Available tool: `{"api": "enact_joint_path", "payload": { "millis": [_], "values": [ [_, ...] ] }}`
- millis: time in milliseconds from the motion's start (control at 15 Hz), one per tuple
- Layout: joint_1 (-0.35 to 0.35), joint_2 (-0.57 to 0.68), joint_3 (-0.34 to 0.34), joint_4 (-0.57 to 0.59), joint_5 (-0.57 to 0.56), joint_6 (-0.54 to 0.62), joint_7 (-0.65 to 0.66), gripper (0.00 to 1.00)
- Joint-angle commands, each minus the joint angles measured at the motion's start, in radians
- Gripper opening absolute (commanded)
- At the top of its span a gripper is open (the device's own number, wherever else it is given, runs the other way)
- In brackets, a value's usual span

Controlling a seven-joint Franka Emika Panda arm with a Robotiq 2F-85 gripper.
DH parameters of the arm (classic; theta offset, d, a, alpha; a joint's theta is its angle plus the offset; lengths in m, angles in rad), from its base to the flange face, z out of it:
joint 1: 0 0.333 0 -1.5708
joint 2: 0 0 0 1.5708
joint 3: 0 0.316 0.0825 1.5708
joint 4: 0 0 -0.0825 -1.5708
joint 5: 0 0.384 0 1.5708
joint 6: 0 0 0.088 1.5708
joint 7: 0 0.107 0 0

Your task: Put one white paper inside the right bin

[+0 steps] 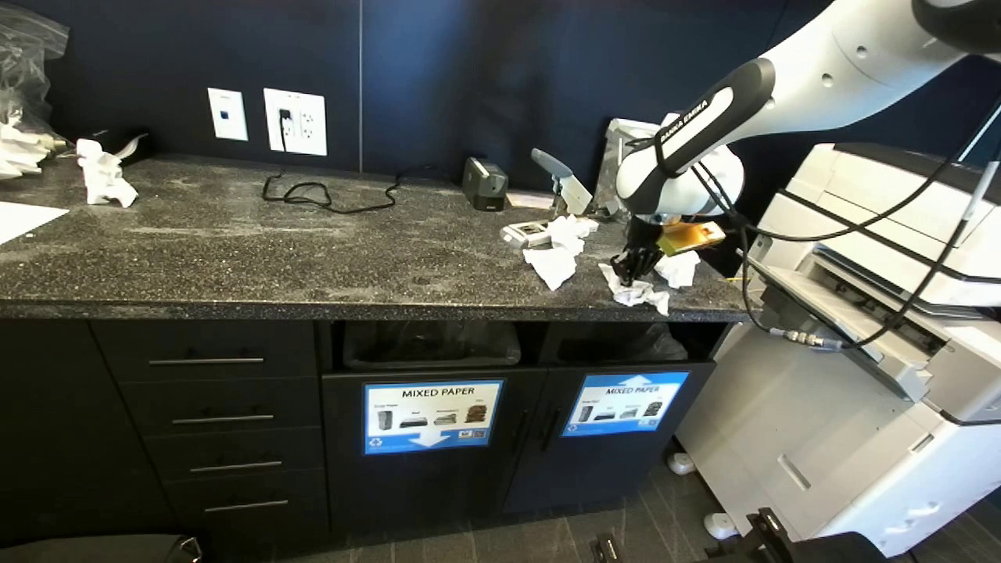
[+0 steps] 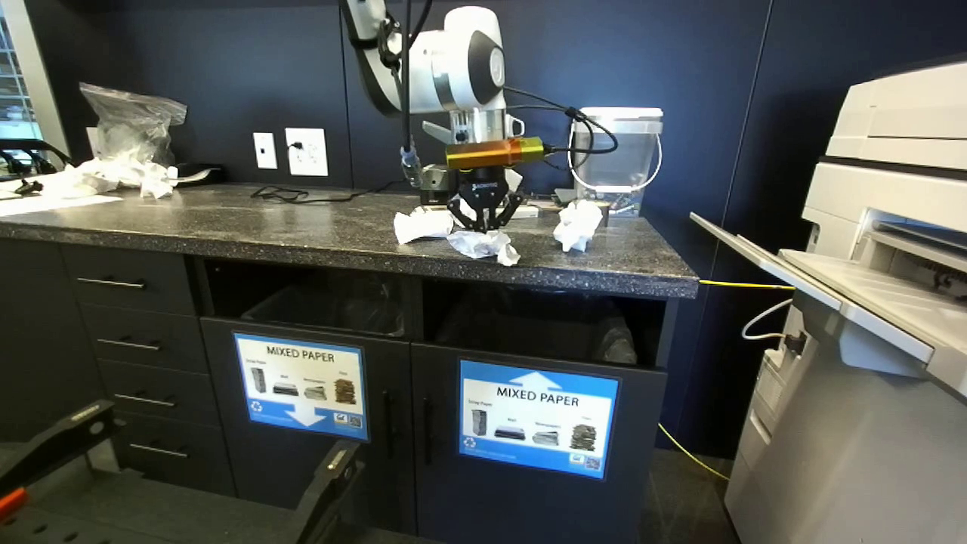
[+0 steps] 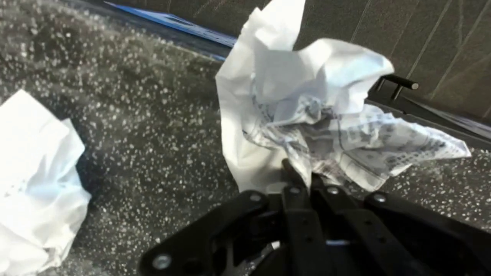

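Note:
The white paper, a crumpled wad with printed marks [image 3: 326, 80], lies at the counter's front edge; both exterior views show it [image 1: 647, 295] [image 2: 480, 244]. My gripper [image 3: 301, 174] points down, its fingers closed on a fold of this paper; it also shows in both exterior views [image 1: 628, 275] [image 2: 486, 224]. The right bin [image 2: 529, 329] is the dark slot below the counter, over a blue-and-white sign with an up arrow; it also shows in an exterior view [image 1: 610, 348]. More white wads lie on either side of the gripper [image 2: 423, 225] [image 2: 579, 225].
The left bin slot [image 2: 325, 306] has a similar sign with a down arrow. A clear bucket [image 2: 616, 162] stands behind the gripper. A large printer [image 1: 884, 313] stands right of the counter. A pencil sharpener [image 1: 485, 184] and a cable [image 1: 328, 202] lie along the wall.

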Motion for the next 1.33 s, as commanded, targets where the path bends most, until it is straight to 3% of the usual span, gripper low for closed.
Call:
{"api": "enact_joint_path", "payload": {
  "millis": [0, 667, 1000, 1267],
  "values": [
    [0.013, -0.091, -0.022, -0.221, -0.003, 0.150, 0.130, 0.05],
    [0.023, -0.151, -0.016, -0.524, 0.031, 0.525, 0.297, 0.05],
    [0.021, -0.023, 0.012, -0.584, 0.085, 0.743, 0.345, 0.05],
    [0.087, 0.143, -0.042, -0.533, 0.165, 1.015, 0.408, 0.05]
  ]
}}
